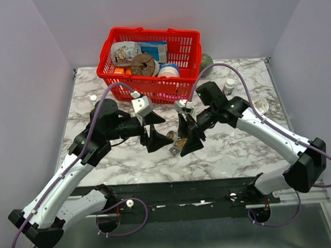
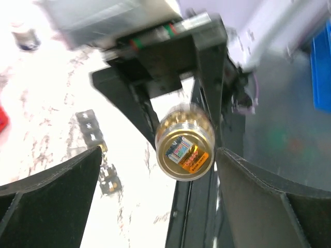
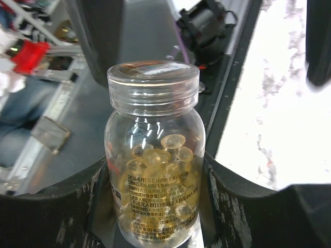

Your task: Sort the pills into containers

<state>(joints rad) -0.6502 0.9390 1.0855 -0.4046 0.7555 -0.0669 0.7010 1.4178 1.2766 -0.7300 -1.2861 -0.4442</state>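
Though lost overhead — capsules (image 3: 155, 157) show inside the clamped bottle (image 3: 153, 88).

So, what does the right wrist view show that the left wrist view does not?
Only the right wrist view shows the pills inside the bottle and its printed label. Only the left wrist view shows the strip on the table and the lid face on. Both show the bottle, gripped by the right jaws.

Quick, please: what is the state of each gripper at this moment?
Left gripper: open, fingers spread wide, holding nothing.
Right gripper: closed on the pill bottle, whose lid is on.
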